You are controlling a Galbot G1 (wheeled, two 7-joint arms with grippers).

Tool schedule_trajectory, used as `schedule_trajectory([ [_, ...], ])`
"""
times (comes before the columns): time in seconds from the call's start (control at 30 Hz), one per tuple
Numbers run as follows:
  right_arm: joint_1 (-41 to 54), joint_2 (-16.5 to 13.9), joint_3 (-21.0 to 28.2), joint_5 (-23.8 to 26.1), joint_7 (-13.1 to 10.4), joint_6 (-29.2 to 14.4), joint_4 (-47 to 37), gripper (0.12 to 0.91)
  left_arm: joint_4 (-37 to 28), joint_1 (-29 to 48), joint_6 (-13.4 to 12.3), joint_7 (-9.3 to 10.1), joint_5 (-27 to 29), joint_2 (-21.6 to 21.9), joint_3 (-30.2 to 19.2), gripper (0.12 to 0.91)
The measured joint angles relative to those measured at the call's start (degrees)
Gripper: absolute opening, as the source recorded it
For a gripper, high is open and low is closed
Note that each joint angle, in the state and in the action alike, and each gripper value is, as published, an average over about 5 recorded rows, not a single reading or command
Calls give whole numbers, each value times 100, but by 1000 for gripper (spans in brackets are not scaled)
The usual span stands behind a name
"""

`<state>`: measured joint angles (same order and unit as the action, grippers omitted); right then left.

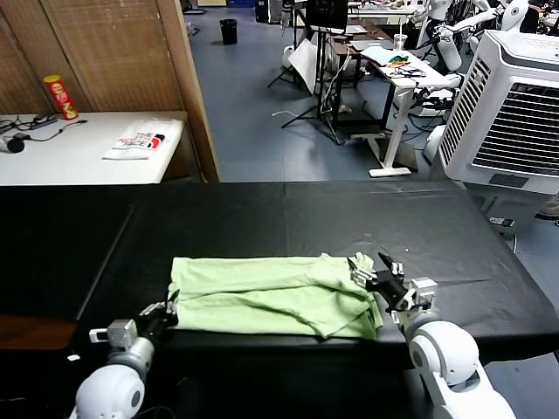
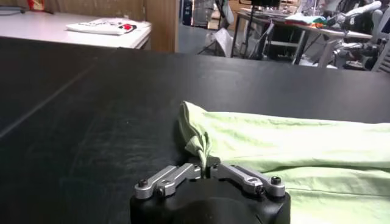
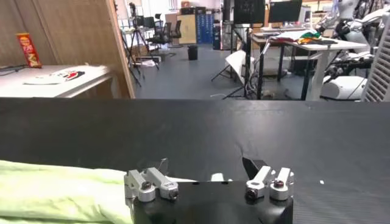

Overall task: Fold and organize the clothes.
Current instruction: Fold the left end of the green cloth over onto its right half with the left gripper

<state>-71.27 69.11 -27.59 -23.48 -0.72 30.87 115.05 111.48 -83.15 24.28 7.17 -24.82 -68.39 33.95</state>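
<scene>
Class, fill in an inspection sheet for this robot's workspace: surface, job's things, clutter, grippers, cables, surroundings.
Surface: black table, matte, mostly bare.
Job's things: pale green T-shirt, partly folded, lying flat near the table's front edge.
Clutter: nothing seen on the black table.
Grippers: left gripper shut on the T-shirt's left corner, cloth bunched between its fingers; right gripper open at the T-shirt's right end.
Cables: dark cable on the white side table.
Surroundings: red can and white packet on the side table; wooden partition; air cooler.
</scene>
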Motion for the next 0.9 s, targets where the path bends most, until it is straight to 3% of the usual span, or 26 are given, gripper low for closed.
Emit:
schedule_trajectory([
  [0.17, 4, -3, -45, -4, -6, -4, -29, 798, -199, -13, -77, 107, 167, 335, 294, 161],
  [0.37, 21, 57, -8, 23, -9, -16, -100, 798, -582, -135, -386, 84, 301, 1056, 894, 161],
  [0.47, 3, 125, 20, 86, -9, -24, -125, 798, -654, -155, -420, 98, 307, 1337, 1110, 161],
  [0.7, -96, 218, -9, 171, -11, -38, -108, 798, -52, -77, -43, 277, 229, 1232, 982, 161],
  [0.9, -187, 291, -58, 248, -4, -74, -105, 798, 779, 132, 375, 767, -51, 654, 213, 161],
])
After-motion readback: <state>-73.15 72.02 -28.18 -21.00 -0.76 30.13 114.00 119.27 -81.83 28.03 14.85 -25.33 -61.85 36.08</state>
